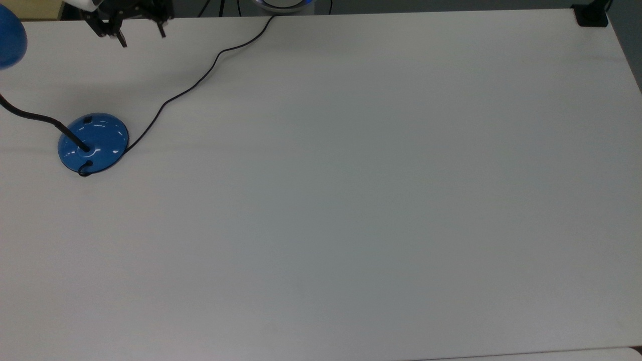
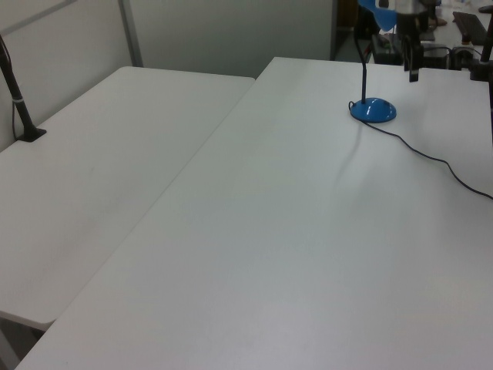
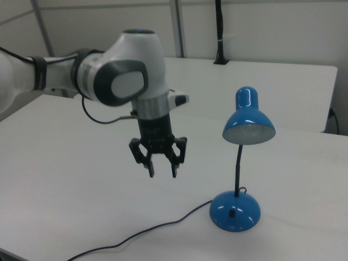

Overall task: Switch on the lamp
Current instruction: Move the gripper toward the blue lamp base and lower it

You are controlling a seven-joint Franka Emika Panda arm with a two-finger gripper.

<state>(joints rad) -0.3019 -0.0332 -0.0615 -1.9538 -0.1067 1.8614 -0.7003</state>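
Note:
The lamp has a glossy blue dome base (image 1: 93, 143) with a small black switch (image 1: 88, 120). A black bendy neck (image 1: 35, 118) rises to the blue shade (image 1: 10, 42). The black cord (image 1: 200, 82) runs off the far table edge. In the right view the base (image 3: 235, 211) and the unlit shade (image 3: 248, 122) stand right of my gripper (image 3: 163, 173). The gripper hangs open and empty above the table, apart from the lamp. In the top view my gripper (image 1: 143, 37) is beyond the base. In the left view my gripper (image 2: 412, 68) hovers just right of the base (image 2: 373, 110).
A white table (image 1: 351, 200) carries the lamp. A second white table (image 2: 92, 169) adjoins it on the left view's left, with a black clamped post (image 2: 19, 100). A black mount (image 1: 592, 15) sits at the top view's top right corner. The robot's base (image 1: 283, 4) is at the far edge.

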